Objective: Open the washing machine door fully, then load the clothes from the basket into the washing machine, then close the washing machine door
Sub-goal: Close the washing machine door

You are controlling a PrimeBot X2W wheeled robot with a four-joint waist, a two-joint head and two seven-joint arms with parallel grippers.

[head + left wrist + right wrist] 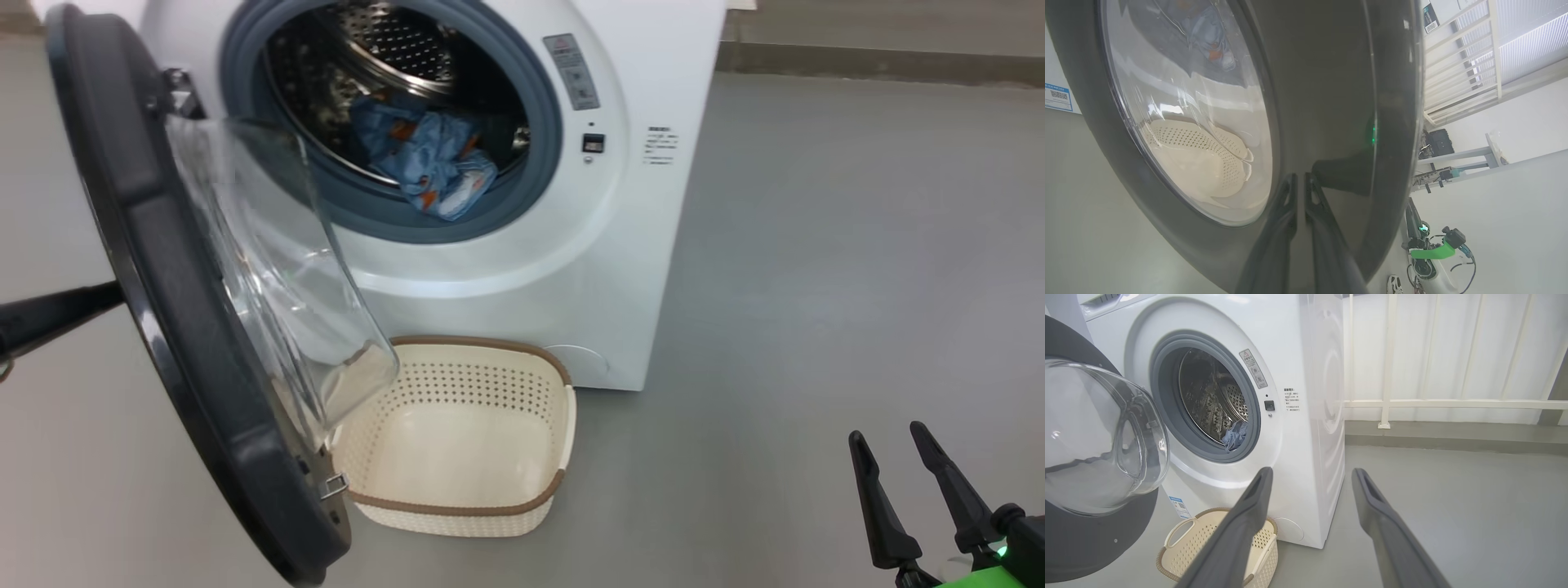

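At the far left, the left gripper (1299, 179) is behind the door (163, 278), on its outer side. Its fingers (1286, 212) are pressed almost together, with only a slit between them and nothing held. The tips look to rest against the glossy black rim. My guess is that they are closed this way to make one stiff pusher for swinging the door shut, rather than to grasp anything.

The door hangs open on its left hinge and is angled out from the washer (571, 245). Its bulging glass (277, 269) faces the opening and overhangs the basket's left edge.

To the right of it, the clothes (424, 159) lie in a blue-and-orange heap low in the drum (392, 49), with one fold drooping toward the grey seal (539, 106). That fold could get pinched if the door comes round.

Below the opening, the basket (482, 347) sits on the floor (816, 286) close against the washer's front. It looks empty, so loading seems finished and only closing the door is left.

At the lower right, the right gripper (887, 433) has its fingers spread wide and holds nothing. It is well away from the washer, probably parked there to keep out of the door's swing.
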